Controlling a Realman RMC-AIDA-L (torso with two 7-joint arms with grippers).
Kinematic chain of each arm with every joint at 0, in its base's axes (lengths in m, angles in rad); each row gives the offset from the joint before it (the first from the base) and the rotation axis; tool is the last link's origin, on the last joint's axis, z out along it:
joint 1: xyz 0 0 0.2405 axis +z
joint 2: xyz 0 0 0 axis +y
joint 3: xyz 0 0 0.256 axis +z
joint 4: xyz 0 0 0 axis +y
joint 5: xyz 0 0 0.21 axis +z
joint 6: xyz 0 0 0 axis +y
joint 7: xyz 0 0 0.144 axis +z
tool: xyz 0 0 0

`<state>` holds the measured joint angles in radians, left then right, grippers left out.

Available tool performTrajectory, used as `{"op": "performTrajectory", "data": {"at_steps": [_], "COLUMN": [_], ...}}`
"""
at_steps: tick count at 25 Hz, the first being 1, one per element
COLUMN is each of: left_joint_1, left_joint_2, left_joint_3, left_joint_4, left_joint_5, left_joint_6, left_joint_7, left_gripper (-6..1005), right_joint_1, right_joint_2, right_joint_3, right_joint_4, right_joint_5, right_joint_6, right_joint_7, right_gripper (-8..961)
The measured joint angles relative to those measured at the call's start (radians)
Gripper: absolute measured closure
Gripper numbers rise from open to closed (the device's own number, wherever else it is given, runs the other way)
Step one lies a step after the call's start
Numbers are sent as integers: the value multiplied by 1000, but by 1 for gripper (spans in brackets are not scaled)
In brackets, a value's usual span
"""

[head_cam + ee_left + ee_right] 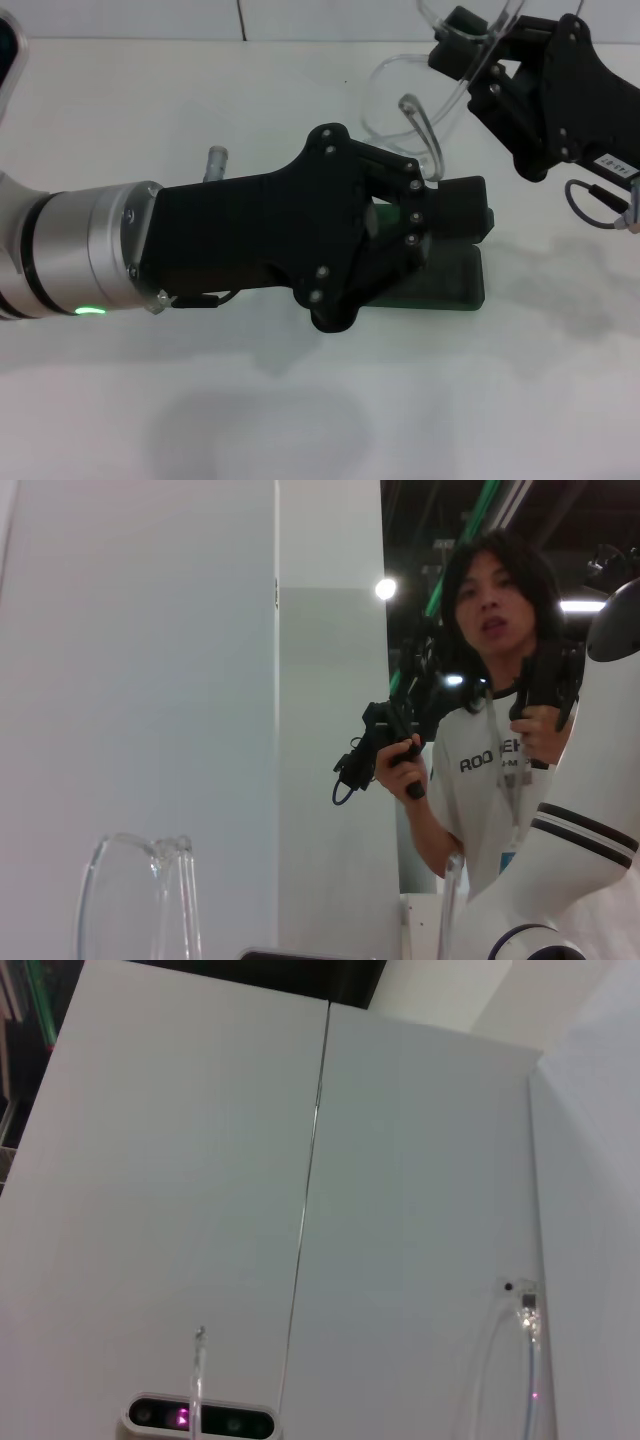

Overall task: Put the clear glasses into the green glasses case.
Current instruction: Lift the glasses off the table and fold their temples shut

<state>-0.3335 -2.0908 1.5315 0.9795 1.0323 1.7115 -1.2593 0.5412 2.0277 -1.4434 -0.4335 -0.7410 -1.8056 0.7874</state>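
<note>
Two grippers: both sit over the white table (300, 420) in the head view, the left reaching in from 9 o'clock, the right coming in from 2 o'clock.
Right gripper (478, 62): its fingers are clamped on the clear glasses (400, 95), gripping a temple arm near the top edge of the head view.
Clear glasses: held in the air, the curved lens hanging at 7 o'clock from the right gripper, directly at 12 o'clock from the green glasses case (445, 275); one temple tip curls down to just beside the left gripper's knuckles.
Left gripper (455, 215): its fingers are closed onto the case from the side, gripping what seems to be the dark lid at the case's far end.
Green glasses case: lies on the table near the centre, mostly hidden under the left gripper; only its green base shows at 4 o'clock from the gripper's body.
Case contents: cannot be told, the inside is covered by the gripper.
Small grey cylinder (216, 160): stands at 1 o'clock from the left arm's wrist.
Open room: bare table stretches toward 6 o'clock.
Edges: the back wall (150, 18) meets the table at 12 o'clock, just behind the glasses.
Left wrist view: the glasses (140, 895) show from below against a white panel (140, 680).
</note>
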Motion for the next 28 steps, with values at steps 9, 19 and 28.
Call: {"op": "performTrajectory", "data": {"at_steps": [9, 19, 28], "left_joint_1": [3, -2, -24], "left_joint_2": [0, 0, -1], "left_joint_3": [-13, -50, -53], "left_joint_4": [-3, -22, -58], "left_joint_5": [-3, -27, -31], "left_joint_6": [0, -1, -2], "left_joint_7": [0, 0, 0], "left_gripper": [977, 977, 977], "right_joint_1": [-6, -6, 3], "right_joint_2": [-1, -3, -1], "right_joint_3": [-8, -45, -74], "right_joint_4": [-1, 4, -4], "right_joint_5": [-2, -6, -24], "right_joint_6": [-3, -1, -1], "right_joint_7": [-3, -4, -3], "right_gripper": [841, 841, 841]}}
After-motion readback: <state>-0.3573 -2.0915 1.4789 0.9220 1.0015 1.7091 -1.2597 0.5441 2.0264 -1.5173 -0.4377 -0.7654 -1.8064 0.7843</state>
